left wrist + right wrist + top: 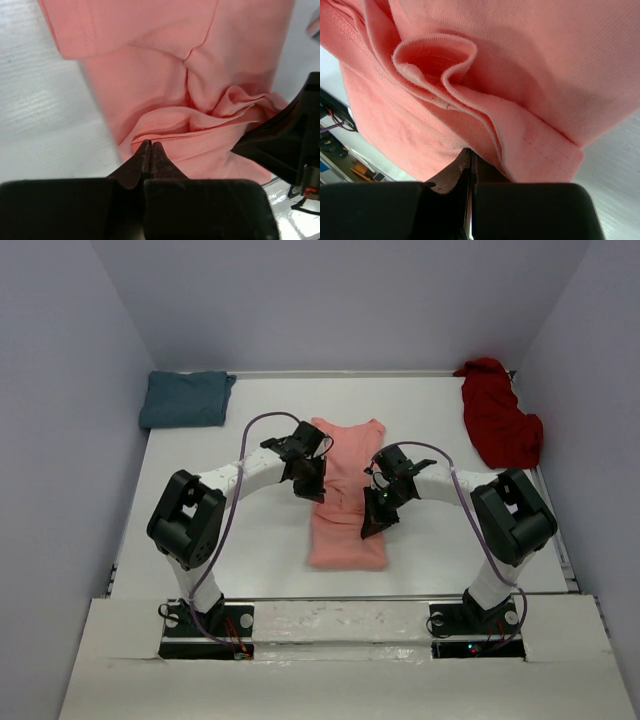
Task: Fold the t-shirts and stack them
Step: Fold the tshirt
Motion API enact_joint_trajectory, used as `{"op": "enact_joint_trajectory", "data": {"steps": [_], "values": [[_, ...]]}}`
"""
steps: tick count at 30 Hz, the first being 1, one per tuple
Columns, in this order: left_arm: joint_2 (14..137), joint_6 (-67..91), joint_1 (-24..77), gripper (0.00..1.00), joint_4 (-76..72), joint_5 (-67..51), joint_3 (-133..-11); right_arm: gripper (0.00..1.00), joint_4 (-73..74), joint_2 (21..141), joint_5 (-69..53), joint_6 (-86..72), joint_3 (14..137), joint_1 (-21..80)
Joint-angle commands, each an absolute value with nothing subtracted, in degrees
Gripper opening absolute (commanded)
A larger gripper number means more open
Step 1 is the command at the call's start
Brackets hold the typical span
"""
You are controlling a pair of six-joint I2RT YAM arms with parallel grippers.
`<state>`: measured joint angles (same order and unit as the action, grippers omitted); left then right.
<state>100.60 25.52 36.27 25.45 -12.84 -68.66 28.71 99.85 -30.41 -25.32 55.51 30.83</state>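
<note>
The salmon-pink soft cotton t-shirt point(345, 540) lies in the centre of the white table point(250, 550), folded into a long narrow strip, and both arms are over it. The left gripper point(151, 147) has its jaws pressed together at the left edge of the strip. The right gripper point(470, 159) is closed at the right edge, lower in the top view. Only the right one seems to us to pinch a thin bit of hem.

Here are the dangers we see. The cloth is bunched in loose ruffles near both tips, so a pull may drag one layer only and open the fold. The pinch is small, so the hem may slip out. The grippers are not level, so the next fold could come out skewed.

The folded teal blue-green cotton t-shirt point(185, 400) at upper left and the crumpled dark red cotton t-shirt point(500, 425) at upper right lie well apart from all this.
</note>
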Motion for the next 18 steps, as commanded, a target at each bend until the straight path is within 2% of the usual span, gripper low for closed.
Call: {"op": "enact_joint_trajectory", "data": {"steps": [1,11,18], "values": [[101.15,27.42,36.04,0.01,23.91,-10.98,-73.74,0.00,27.51,99.32,-30.06,-25.14,56.69,31.29],[102.92,27.42,34.80,0.02,26.53,-12.04,-79.28,0.00,27.51,98.97,-29.88,-25.14,56.51,31.29],[95.90,27.25,34.80,0.02,29.35,-16.61,-70.41,0.00,27.60,99.49,-29.97,-24.79,56.87,31.29]]}}
